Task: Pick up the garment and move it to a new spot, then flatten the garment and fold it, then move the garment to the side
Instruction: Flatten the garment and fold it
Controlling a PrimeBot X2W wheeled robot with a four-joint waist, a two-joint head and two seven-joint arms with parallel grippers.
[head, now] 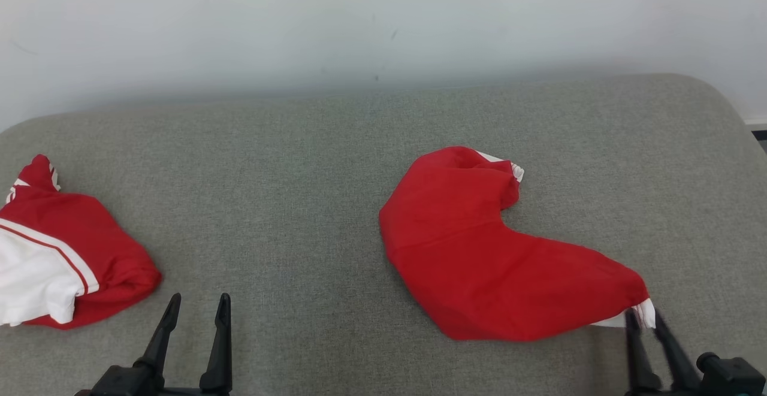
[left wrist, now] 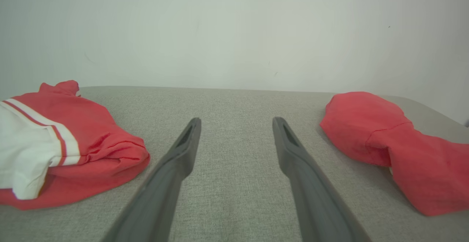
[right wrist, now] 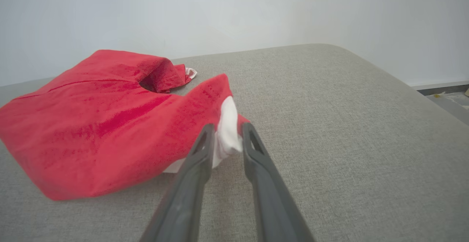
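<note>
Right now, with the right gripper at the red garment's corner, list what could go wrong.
1. The white corner sits between the right gripper's parted fingers; it may slip free or snag when the arm moves.
2. The red garment lies bunched, so folding may trap creases.

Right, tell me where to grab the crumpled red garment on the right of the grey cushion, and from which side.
Take the white-trimmed corner of the red garment, coming low from the near right edge of the grey cushion. That corner tapers to a thin tip pointing at the right gripper, whose fingers straddle it; the rest is a broad, bunched mass, probably harder to pinch.
</note>
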